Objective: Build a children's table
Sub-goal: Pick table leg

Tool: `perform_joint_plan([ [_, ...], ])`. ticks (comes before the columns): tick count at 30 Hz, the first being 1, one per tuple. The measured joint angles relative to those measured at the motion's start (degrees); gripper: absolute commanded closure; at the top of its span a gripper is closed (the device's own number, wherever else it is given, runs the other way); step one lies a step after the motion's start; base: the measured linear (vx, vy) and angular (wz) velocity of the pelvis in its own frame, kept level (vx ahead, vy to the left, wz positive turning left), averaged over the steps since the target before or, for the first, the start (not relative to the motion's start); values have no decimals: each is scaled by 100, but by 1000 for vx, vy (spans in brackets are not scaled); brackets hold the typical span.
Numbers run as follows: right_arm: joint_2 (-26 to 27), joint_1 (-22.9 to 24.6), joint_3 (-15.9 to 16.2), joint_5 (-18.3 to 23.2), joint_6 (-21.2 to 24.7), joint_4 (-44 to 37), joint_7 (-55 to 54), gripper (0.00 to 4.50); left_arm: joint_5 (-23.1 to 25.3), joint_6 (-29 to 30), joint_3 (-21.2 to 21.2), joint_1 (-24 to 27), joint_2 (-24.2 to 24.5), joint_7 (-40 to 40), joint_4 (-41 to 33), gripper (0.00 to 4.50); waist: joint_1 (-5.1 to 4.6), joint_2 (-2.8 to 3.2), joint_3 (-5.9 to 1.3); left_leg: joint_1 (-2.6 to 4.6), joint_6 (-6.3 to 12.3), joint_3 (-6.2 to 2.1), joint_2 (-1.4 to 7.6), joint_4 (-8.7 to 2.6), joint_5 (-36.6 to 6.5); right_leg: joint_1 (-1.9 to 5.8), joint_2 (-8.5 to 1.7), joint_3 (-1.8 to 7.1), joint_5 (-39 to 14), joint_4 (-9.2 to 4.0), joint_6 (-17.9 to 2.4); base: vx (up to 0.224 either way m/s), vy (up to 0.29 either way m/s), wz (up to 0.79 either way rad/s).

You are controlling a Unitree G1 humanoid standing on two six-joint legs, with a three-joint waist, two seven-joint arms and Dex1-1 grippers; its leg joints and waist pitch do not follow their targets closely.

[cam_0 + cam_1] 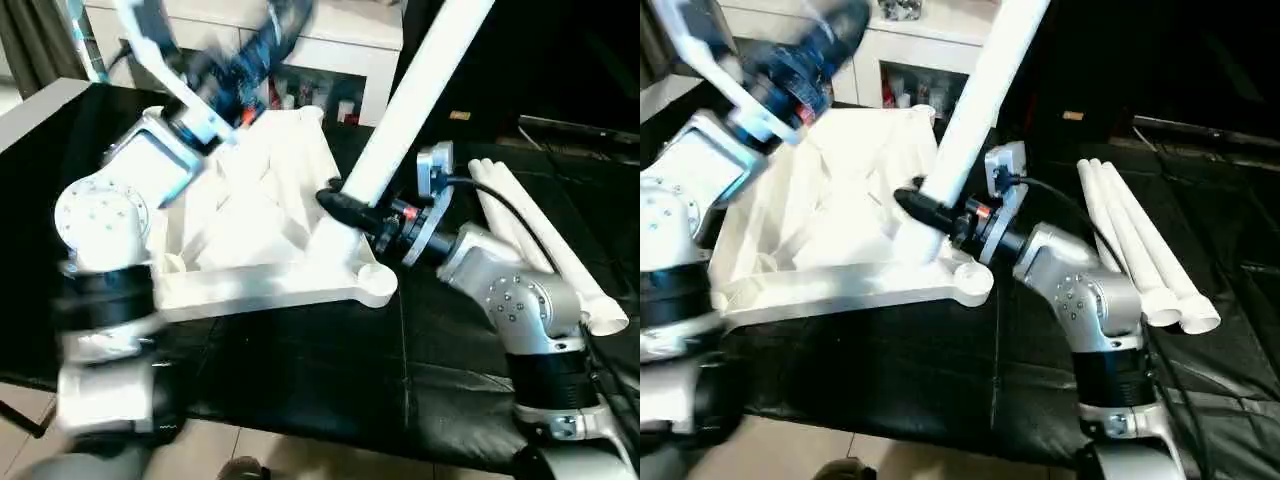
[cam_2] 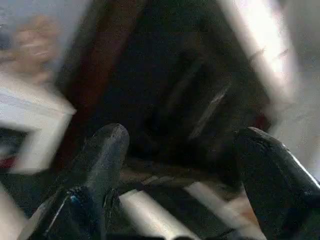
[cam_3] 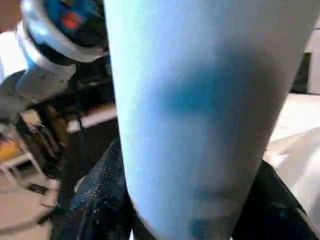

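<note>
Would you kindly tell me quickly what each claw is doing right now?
Left claw: open, holding nothing.
Right claw: closed on the table leg.

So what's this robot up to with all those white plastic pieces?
It is putting together a children's table. The white tabletop lies upside down on a black surface, ribbed underside up. The right hand grips one white leg near its lower end, which stands tilted at the tabletop's near corner. The left hand is open and holds nothing, raised above the tabletop's far side. Three spare legs lie side by side to the robot's right.
</note>
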Motion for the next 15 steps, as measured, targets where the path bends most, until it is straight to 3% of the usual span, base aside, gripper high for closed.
perform_joint_plan([
  [3,-246,-191,488,-641,-339,185,-84,258,780,-48,-802,-4,259,216,23,74,11,-2,-1,-2,0,0,-2,1,0,1,-2,1,1,0,1,0,0,0],
  [6,-224,-206,727,-942,-509,294,-179,258,1006,19,-1239,-47,146,262,-1,74,9,-2,-1,-6,0,1,-2,1,0,-1,-2,1,0,0,-2,0,0,0],
  [10,-239,-209,887,-1324,-731,610,-387,258,1112,98,-1495,-274,-142,289,-286,74,-12,-2,0,-10,1,4,-2,1,0,-5,-3,1,-1,4,-7,0,0,0],
  [15,-209,-217,865,-1492,-1033,633,-542,258,1237,227,-1574,-330,-119,296,-637,74,-132,-2,0,-2,0,4,2,-2,0,-5,0,0,-4,8,-12,0,0,0],
])
